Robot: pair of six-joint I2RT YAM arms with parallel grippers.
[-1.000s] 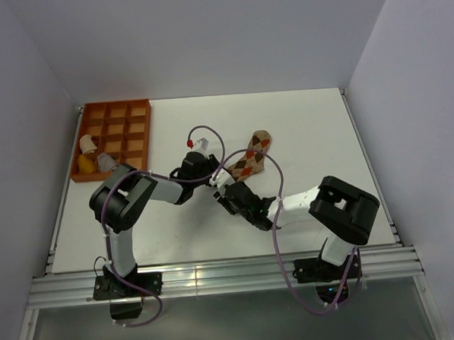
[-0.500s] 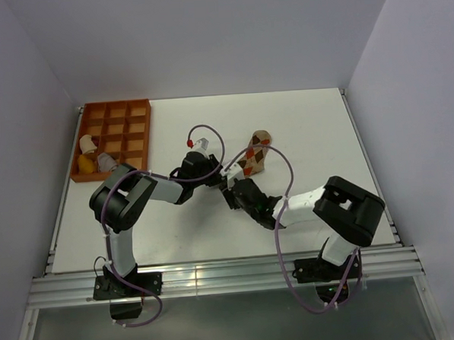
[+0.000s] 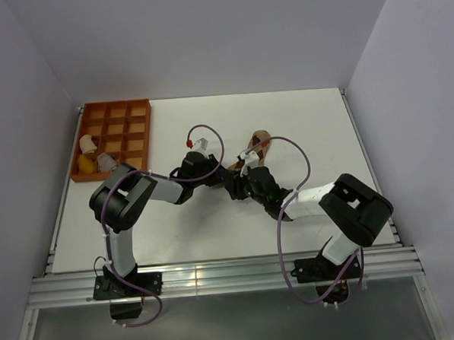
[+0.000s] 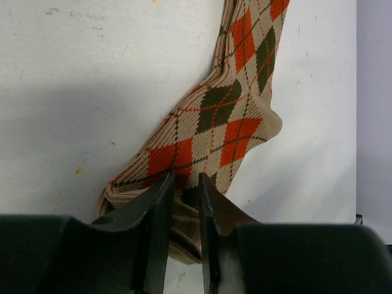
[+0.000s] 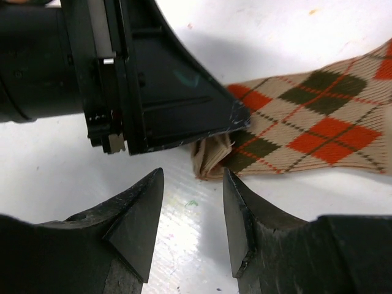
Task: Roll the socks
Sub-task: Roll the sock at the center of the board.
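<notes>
One of the socks, a tan argyle sock (image 4: pixel 233 116) with red and brown diamonds, lies flat on the white table. Its ribbed end is folded over. My left gripper (image 4: pixel 184 187) is shut on that folded end. In the top view the sock (image 3: pixel 257 143) runs back and to the right from the left gripper (image 3: pixel 218 175). My right gripper (image 5: pixel 191 177) stands open just short of the folded end (image 5: pixel 211 158), low over the table, nothing between its fingers. The left gripper's fingers (image 5: pixel 184 98) lie across the top of the right wrist view. In the top view the right gripper (image 3: pixel 237 183) sits beside the left one.
An orange compartment tray (image 3: pixel 109 107) stands at the back left, with a few light-coloured items (image 3: pixel 91 156) in its near-left cells. Purple cables (image 3: pixel 287 148) loop over both arms. A metal rail runs along the table's near edge (image 3: pixel 217 273).
My right gripper has moved slightly back, up to the sock's folded end, and its jaws have opened wider. The left gripper has kept its hold in place.
</notes>
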